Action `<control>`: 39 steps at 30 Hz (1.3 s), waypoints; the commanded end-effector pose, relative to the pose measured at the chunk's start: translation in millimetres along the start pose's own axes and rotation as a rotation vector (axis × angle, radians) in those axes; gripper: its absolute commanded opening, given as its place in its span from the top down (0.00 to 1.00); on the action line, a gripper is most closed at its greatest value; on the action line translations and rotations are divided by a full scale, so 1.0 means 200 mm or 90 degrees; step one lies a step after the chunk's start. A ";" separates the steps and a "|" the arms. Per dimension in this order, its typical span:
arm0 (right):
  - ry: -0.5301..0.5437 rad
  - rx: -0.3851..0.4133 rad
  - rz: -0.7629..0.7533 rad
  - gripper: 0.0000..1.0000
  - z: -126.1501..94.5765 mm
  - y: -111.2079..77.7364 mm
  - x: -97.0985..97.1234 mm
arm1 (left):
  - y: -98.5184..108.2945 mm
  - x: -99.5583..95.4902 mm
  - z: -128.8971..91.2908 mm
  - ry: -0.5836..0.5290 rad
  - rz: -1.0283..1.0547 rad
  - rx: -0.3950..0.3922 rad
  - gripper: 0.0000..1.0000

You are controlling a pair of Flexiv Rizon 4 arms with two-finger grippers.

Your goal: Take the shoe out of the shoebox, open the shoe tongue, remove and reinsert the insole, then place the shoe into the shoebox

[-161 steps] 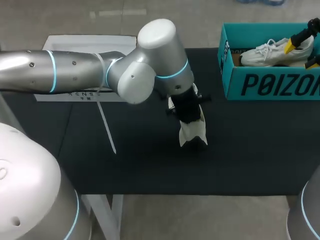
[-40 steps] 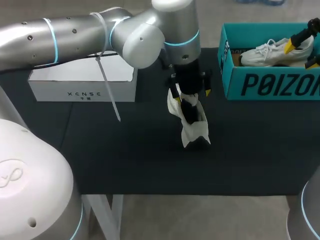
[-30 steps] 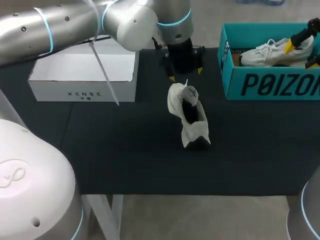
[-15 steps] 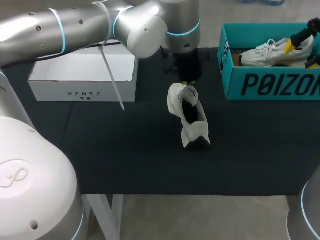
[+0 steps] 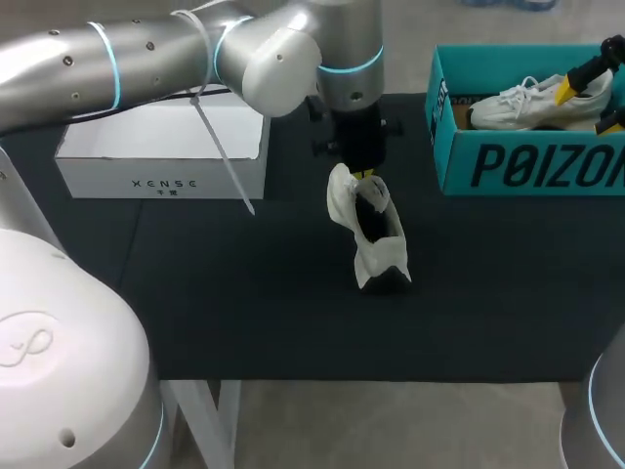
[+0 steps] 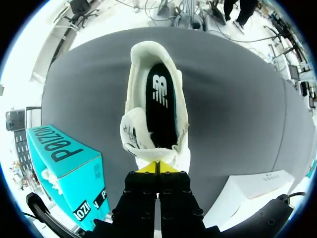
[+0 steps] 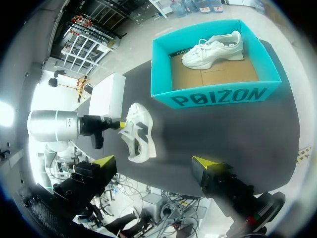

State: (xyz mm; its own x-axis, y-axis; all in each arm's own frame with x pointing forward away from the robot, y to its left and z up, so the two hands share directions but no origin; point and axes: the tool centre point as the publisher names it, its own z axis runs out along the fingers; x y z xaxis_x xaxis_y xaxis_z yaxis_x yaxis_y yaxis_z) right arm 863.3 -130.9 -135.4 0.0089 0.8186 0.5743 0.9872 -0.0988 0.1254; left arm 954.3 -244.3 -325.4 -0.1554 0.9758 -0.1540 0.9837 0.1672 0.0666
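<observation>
Left gripper at the shoe's rim — right gripper spread over the shoebox.

A white box (image 5: 161,147) sits at the left of the black tabletop (image 5: 244,293). Just beside it, the left gripper (image 6: 157,167) points down with its yellow tips pressed together, touching the near rim of the shoe (image 5: 376,234); whether fabric is pinched between them I cannot tell. The shoe lies mid-tabletop, outside the shoebox (image 5: 527,161), opening upward, with the black insole (image 6: 161,114) seated inside. The teal shoebox stands open at the right edge, well apart from the shoe, and holds a second shoe (image 5: 518,103) sitting upright. The right gripper (image 7: 155,162) hangs above the shoebox — fingers wide apart, grasping nothing.
</observation>
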 end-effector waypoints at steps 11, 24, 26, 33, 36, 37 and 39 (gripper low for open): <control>-0.001 0.001 0.000 0.00 0.00 0.00 0.00 | -0.18 0.12 0.02 0.031 0.038 0.063 1.00; -0.001 0.001 0.000 0.00 0.00 0.00 0.00 | -0.19 0.02 -0.05 -0.019 -0.034 0.032 1.00; -0.001 0.001 0.000 0.00 0.00 0.00 0.00 | -0.21 0.02 -0.06 -0.026 -0.044 0.046 1.00; -0.001 0.001 0.000 0.00 0.00 0.00 0.00 | -0.21 0.03 -0.11 -0.028 -0.072 0.036 1.00; -0.001 0.001 0.000 0.00 0.00 0.00 0.00 | -0.21 0.03 -0.12 -0.022 -0.076 0.030 1.00; -0.001 0.001 0.000 0.00 0.00 0.00 0.00 | -0.21 0.03 -0.13 -0.015 -0.080 0.026 1.00; -0.001 0.001 0.000 0.00 0.00 0.00 0.00 | -0.21 0.02 -0.14 -0.016 -0.081 0.020 1.00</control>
State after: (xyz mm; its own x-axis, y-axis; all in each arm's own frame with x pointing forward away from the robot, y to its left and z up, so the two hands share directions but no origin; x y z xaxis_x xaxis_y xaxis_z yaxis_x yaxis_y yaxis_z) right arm 863.3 -130.9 -135.3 0.0089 0.8186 0.5743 0.9872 -0.0988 0.1255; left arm 913.2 -241.5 -307.0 -0.2751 0.9419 -0.1928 0.9597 0.2811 0.0036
